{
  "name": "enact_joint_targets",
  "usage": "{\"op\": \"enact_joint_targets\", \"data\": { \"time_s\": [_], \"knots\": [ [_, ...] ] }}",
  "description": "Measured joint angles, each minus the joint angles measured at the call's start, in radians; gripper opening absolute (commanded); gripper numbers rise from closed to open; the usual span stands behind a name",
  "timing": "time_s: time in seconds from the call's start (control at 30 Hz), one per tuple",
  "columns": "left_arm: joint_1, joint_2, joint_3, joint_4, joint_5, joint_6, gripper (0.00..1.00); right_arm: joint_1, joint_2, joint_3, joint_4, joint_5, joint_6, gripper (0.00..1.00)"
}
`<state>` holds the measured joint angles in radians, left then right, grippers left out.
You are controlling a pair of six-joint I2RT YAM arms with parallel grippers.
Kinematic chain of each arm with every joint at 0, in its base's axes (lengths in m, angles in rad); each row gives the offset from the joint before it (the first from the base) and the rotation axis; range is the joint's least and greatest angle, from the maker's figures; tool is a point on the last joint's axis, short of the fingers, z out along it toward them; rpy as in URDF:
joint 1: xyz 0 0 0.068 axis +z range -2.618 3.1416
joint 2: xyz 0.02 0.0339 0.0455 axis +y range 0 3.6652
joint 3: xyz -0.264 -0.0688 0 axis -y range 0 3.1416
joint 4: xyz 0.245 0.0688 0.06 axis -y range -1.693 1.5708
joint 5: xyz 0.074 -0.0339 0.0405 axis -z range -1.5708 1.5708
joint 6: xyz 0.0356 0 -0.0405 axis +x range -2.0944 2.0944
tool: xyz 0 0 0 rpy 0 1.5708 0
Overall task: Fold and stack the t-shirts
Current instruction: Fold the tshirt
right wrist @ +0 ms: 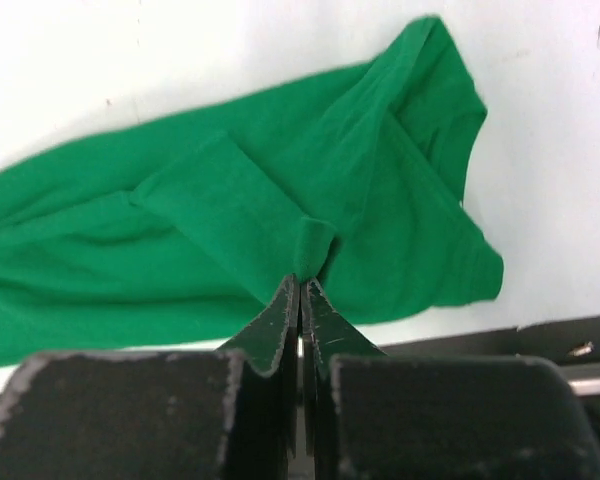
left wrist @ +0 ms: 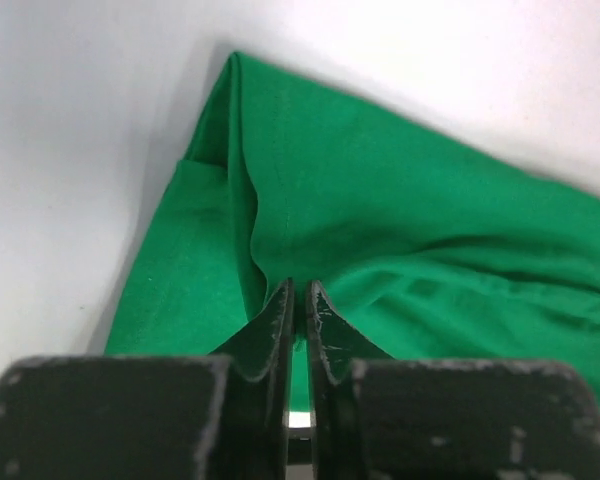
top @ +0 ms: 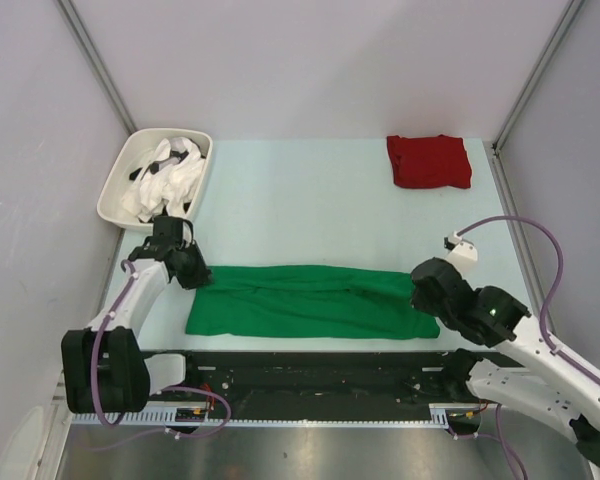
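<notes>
Standing at the far left, a white bin [top: 115, 195] holds crumpled white cloths with dark markings [top: 165, 172], just beyond the left gripper [top: 192, 275]. Left wall: plain pale panel, with a metal upright rising at its far corner.

Left gripper: jaws nearly together, pinching a ridge of the green t-shirt [top: 315, 301] at its left end; the wrist view shows cloth [left wrist: 380, 220] running up between the fingertips [left wrist: 280, 310].

Green t-shirt: folded into a long band along the near edge of the table [top: 310, 200], stretched between the two grippers, wrinkled along its middle.

Table: pale, matt surface; a black rail with cabling lies along its near edge, on the grippers' base side.

Right gripper [top: 425, 290]: jaws closed on a small fold of the green t-shirt [right wrist: 230, 230] at its right end; the sleeve spreads just ahead and to the right of the fingertips [right wrist: 315, 310].

Red t-shirt [top: 429, 161]: folded square, lying well beyond the right gripper near the far right corner, apart from the green one.

Right wall: pale panel with a slanted metal upright.
</notes>
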<state>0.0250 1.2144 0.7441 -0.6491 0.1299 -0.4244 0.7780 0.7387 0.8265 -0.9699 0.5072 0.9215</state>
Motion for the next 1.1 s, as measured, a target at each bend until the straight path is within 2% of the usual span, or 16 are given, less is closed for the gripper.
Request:
{"op": "enact_joint_targets", "data": {
  "time_s": [0.07,0.1,0.13,0.17,0.2,0.23,0.27,0.3,0.37,0.43,0.53,0.6,0.8,0.97,1.1],
  "knots": [
    [0.002,-0.024,-0.007,-0.015,0.025,-0.023,0.27,0.084,-0.018,-0.015,-0.056,0.034,0.084,0.0],
    [0.002,-0.036,-0.009,-0.019,0.037,-0.03,0.42,0.128,-0.023,-0.022,-0.08,0.049,0.129,0.06],
    [0.002,-0.052,-0.01,-0.025,0.049,-0.041,0.5,0.182,-0.028,-0.03,-0.112,0.064,0.185,0.18],
    [0.002,-0.073,-0.013,-0.031,0.059,-0.053,0.57,0.227,-0.031,-0.036,-0.14,0.076,0.233,0.41],
    [0.002,-0.1,-0.019,-0.038,0.068,-0.068,0.67,0.284,-0.032,-0.042,-0.169,0.088,0.298,0.53],
    [0.003,-0.135,-0.027,-0.048,0.078,-0.082,0.72,0.344,-0.031,-0.044,-0.205,0.105,0.367,0.64],
    [0.003,-0.176,-0.036,-0.057,0.088,-0.095,0.82,0.391,-0.03,-0.045,-0.235,0.119,0.415,0.87],
    [0.003,-0.221,-0.046,-0.065,0.098,-0.109,0.94,0.462,-0.027,-0.045,-0.264,0.136,0.474,0.99],
    [0.003,-0.301,-0.055,-0.082,0.118,-0.123,1.0,0.584,-0.004,-0.045,-0.303,0.169,0.579,1.0],
    [0.003,-0.371,-0.055,-0.087,0.138,-0.133,1.0,0.653,0.031,-0.043,-0.322,0.208,0.637,1.0],
    [0.003,-0.407,-0.049,-0.087,0.155,-0.135,1.0,0.686,0.123,-0.019,-0.344,0.277,0.657,1.0],
    [0.003,-0.384,-0.035,-0.083,0.167,-0.134,1.0,0.661,0.182,0.007,-0.314,0.315,0.597,1.0],
    [0.004,-0.217,-0.021,-0.005,0.213,-0.134,0.99,0.322,0.237,0.013,-0.005,0.267,0.197,0.98],
    [0.004,-0.133,-0.018,0.068,0.26,-0.137,0.99,0.014,0.281,-0.044,0.302,0.04,-0.1,0.93],
    [0.004,-0.077,0.0,0.098,0.275,-0.135,0.98,-0.131,0.356,-0.096,0.449,-0.193,-0.24,0.88]
  ]
}}
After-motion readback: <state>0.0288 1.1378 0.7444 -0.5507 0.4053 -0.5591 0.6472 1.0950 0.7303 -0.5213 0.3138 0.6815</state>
